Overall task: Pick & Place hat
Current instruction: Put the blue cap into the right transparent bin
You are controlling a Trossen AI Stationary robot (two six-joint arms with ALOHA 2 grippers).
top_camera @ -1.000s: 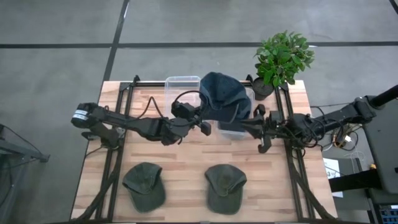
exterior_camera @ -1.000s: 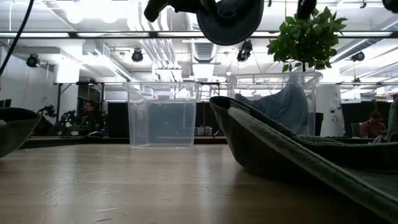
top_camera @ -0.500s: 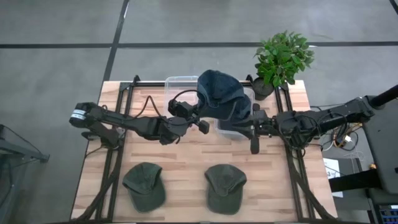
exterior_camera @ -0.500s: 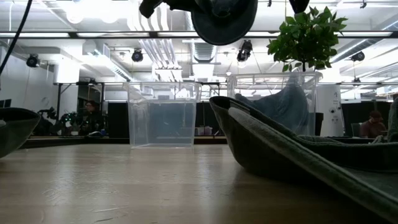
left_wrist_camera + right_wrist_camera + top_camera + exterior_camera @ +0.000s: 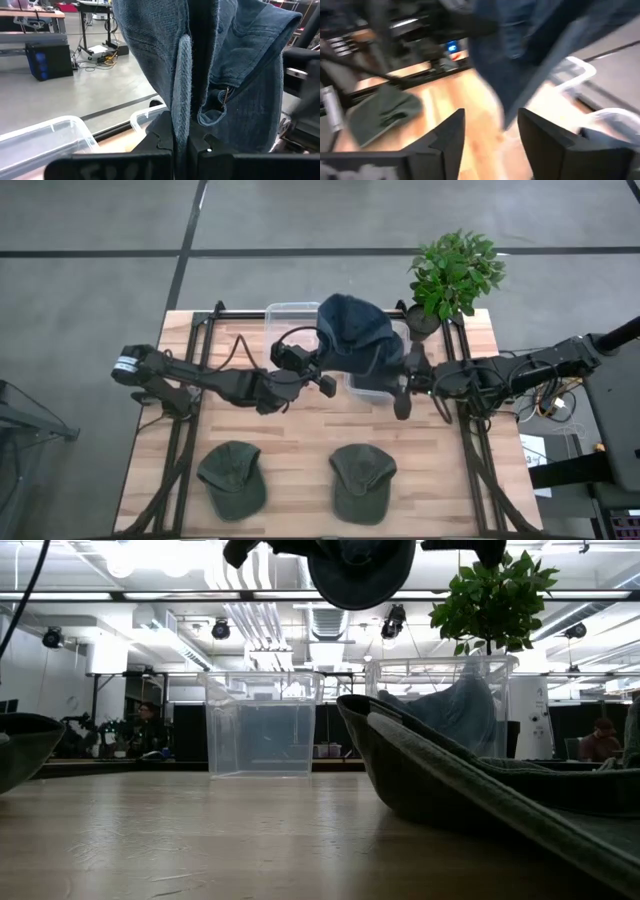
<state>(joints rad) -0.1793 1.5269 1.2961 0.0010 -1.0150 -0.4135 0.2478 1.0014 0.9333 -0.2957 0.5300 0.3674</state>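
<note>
Blue hat (image 5: pixel 358 335) up off the table, draped over the right bin (image 5: pixel 385 388) at about 12 o'clock of table centre; bin mostly hidden under it. Left bin (image 5: pixel 292 313) partly covered too. Left gripper (image 5: pixel 318 370) clamped tight on hat fabric, arm stretched in from 9 o'clock. Wrist view: cloth (image 5: pixel 200 65) fills the middle and upper right, fold pinched between the dark fingers (image 5: pixel 175 145). Right gripper (image 5: pixel 402 395) just beside hat at its 4 o'clock, jaws apart, holding nothing; its wrist view blurred, hat (image 5: pixel 530 45) smeared. Two green hats (image 5: pixel 232 477) (image 5: pixel 362 481) flat near 6 o'clock. Plant (image 5: pixel 452 275) at 1 o'clock corner.
</note>
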